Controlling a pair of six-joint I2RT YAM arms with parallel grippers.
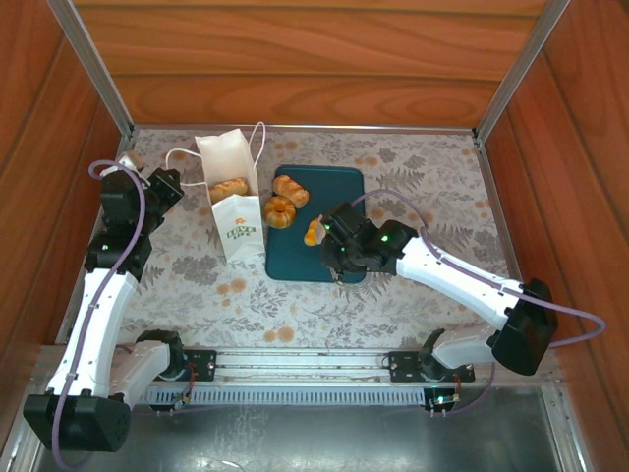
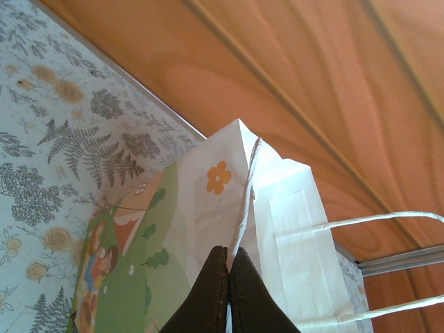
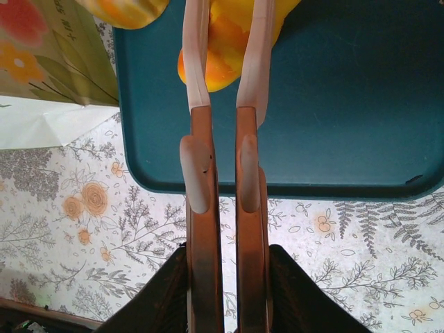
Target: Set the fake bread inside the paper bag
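Left arm: the left pincer is closed on the white twisted handle of the paper bag. The bag stands toward the far-left part of the table with its mouth upward and one golden roll already inside.

Centre: the teal tray lies just right of the bag. At its far-left corner are an oval roll and a ring bun.

Right arm: the right pincer is drawn narrow about a pair of tongs, whose tips are at an orange croissant near the tray's middle, with a tip on either flank.

The croissant's long axis appears to run near to far. The bag mouth lies left of this pincer and slightly farther, beyond the tray's left edge, so the right arm is the carrier.
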